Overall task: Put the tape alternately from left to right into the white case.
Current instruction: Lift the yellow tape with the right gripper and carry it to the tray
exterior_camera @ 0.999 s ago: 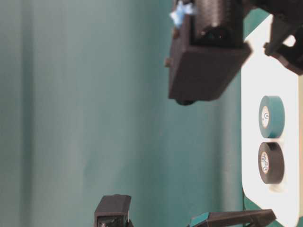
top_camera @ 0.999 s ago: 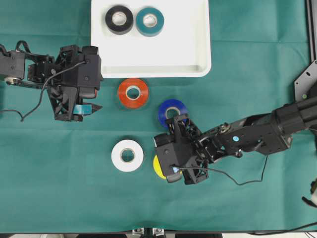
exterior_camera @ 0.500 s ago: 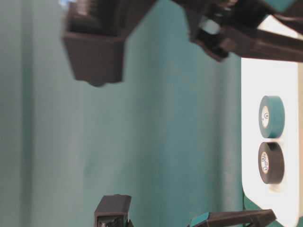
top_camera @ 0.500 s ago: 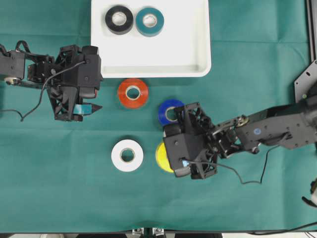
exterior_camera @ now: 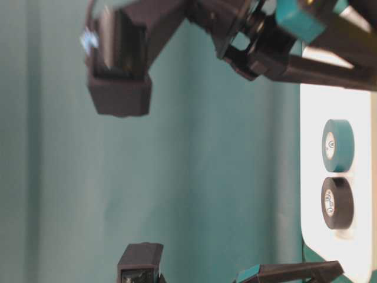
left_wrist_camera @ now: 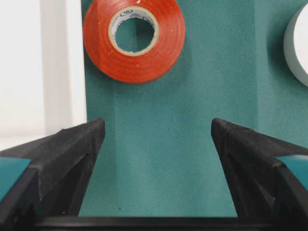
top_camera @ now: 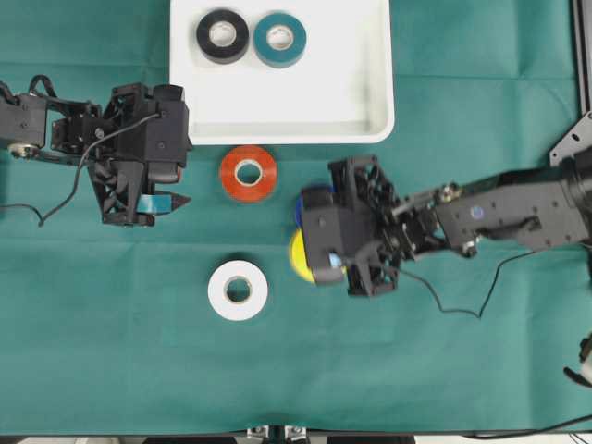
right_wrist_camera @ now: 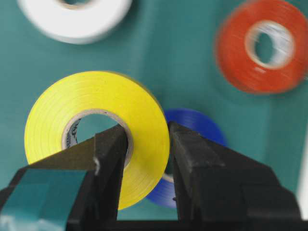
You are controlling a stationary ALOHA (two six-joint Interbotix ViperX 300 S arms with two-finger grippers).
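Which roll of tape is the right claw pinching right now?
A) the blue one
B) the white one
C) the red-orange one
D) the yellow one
D: in the right wrist view the right gripper is shut on the wall of the yellow roll, one finger through its core, while the blue roll lies behind it.

I see a table covered by a green cloth (top_camera: 111, 351). A white case (top_camera: 370, 92) sits on it at the far edge, near the middle. A red-orange roll of tape (top_camera: 248, 174) lies flat on the cloth just in front of the case. A blue roll (top_camera: 305, 202) lies to its right, mostly hidden from above. A white roll (top_camera: 238, 289) lies nearer to me, well apart from the case and left of the blue one.
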